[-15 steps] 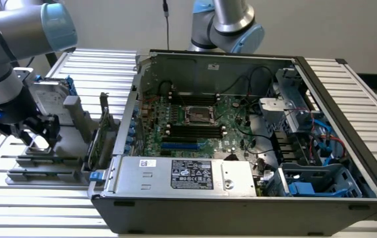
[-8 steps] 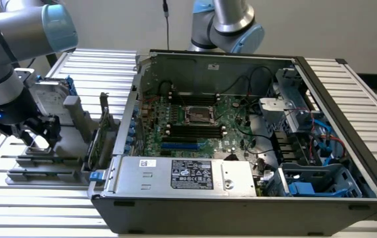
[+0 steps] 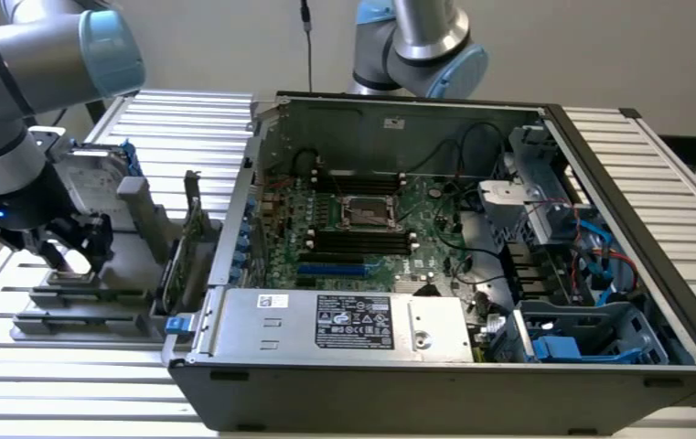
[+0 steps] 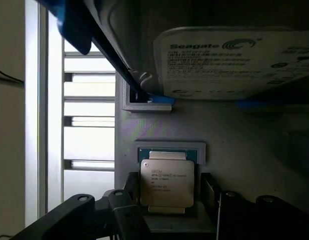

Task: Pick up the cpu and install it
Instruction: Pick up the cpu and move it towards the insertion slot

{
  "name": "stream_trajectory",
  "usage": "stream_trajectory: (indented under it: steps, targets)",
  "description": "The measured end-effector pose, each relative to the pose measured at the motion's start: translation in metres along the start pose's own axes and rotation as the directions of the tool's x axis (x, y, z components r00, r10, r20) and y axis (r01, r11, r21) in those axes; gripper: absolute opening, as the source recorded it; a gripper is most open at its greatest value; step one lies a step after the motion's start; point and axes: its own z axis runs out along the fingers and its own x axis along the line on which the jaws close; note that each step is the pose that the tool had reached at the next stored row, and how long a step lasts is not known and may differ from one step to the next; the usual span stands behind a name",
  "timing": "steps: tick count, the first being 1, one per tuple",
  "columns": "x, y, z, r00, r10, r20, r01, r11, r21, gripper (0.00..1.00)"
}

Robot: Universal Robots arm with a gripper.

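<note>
- gripper (image 4: 168, 194) spread open, released; dark fingers (image 4: 208, 191) stand either side of the cpu (image 4: 167, 181), a thin gap shows on one side, contact can't tell
- cpu: small flat square, dull silver-grey metal lid with printed text, green rim; lies flat in a recessed grey plastic holder (image 4: 169, 146)
- holder sits on the slatted metal bench (image 3: 80, 384), near the bench edge at the exterior view's left, beside the open computer case (image 3: 445, 384)
- hard drive (image 4: 234, 60): silver, white label, blue frame, just beside the holder
- socket (image 3: 369, 212): dark square metal frame on green motherboard inside case, well apart from cpu
</note>
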Motion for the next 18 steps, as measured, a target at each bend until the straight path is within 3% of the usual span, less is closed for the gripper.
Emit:
stream_trajectory:
  steps: [6,13,18]
  targets:
    - [0.0006,0.0003,0.0015,1.0,0.004,-0.0064,-0.004,1.0,-0.0005,0.61]
    - [0.0006,0.0007,0.0019,1.0,0.004,-0.0066,-0.004,1.0,-0.0009,0.61]
    - [0.0006,0.0008,0.0017,1.0,0.004,-0.0068,-0.004,1.0,-0.0008,0.55]
